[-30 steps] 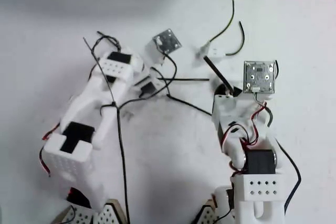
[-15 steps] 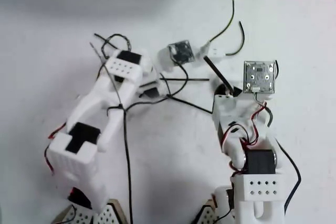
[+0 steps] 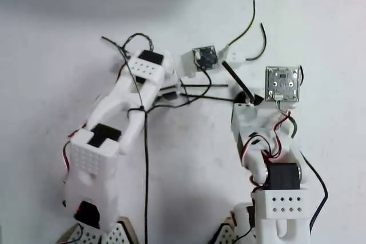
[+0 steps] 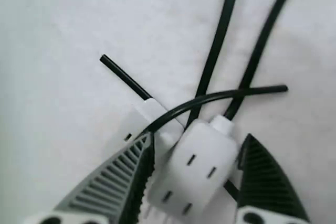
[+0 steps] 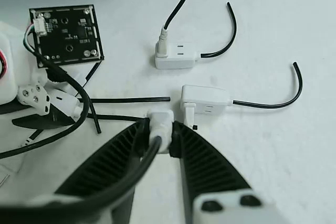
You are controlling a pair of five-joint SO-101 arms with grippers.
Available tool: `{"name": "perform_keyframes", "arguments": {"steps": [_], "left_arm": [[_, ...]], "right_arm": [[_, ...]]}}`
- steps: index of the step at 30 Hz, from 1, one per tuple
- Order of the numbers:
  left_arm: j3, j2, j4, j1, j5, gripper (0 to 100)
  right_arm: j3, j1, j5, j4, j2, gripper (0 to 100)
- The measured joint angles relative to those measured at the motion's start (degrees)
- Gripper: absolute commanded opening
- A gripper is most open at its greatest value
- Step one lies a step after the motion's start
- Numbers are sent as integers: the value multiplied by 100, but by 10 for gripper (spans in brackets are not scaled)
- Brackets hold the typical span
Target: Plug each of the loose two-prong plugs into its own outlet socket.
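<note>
My left gripper (image 4: 197, 142) is shut on a white outlet socket (image 4: 191, 182) with slot pairs and a black cable. A second white piece (image 4: 149, 113) lies against that socket. In the high view the left gripper (image 3: 171, 90) sits mid-table among crossed black cables. My right gripper (image 5: 159, 125) is shut on a white two-prong plug (image 5: 160, 129) with a black cable, just short of a white socket (image 5: 205, 98) on the table. Another white socket (image 5: 176, 56) lies beyond it. The right gripper (image 3: 243, 94) is at the centre right.
The left arm's camera board (image 5: 65, 38) and its wires stand close beside the right gripper's reach. Loose black cables (image 3: 200, 87) cross the table between the arms. Curved cable ends (image 3: 251, 32) lie toward the far edge. The white tabletop (image 3: 51, 38) is open at the left.
The left arm has swung to the right and farther across the table, dragging its cables along. The right arm has kept still.
</note>
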Motion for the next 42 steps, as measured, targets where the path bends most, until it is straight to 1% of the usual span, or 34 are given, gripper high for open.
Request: {"name": "perform_keyframes", "arguments": {"steps": [4, 10, 12, 16, 19, 23, 27, 29, 32, 35, 38, 42], "left_arm": [[-9, -9, 668, 0, -299, 172], [-53, -35, 1547, 0, -352, 177], [-44, -88, 1767, -9, -176, 184], [9, -176, 2084, 26, 167, 231], [18, -185, 2303, 88, 343, 234], [35, -185, 2418, 308, 905, 226], [44, -185, 2426, 571, 1635, 166], [70, -176, 2426, 747, 2022, 166], [88, -176, 2435, 985, 2655, 199], [88, -202, 2338, 1073, 3358, 247], [114, -448, 2295, 1108, 3745, 289], [246, -1187, 2303, 1108, 4070, 303]], "right_arm": [[0, 0, 0, 0, 0, 17], [0, 0, 62, 0, 0, 17], [0, 0, 62, 0, 0, 17], [0, 0, 62, 0, 0, 17], [0, 0, 62, 0, 0, 17], [0, 0, 79, 0, 0, 17], [0, 0, 114, 0, 0, 17], [0, 0, 114, 0, 0, 17], [0, 0, 114, 0, 0, 17], [0, 0, 114, 0, 0, 17], [0, 0, 114, 0, 0, 17], [0, 0, 114, 0, 0, 17]]}}
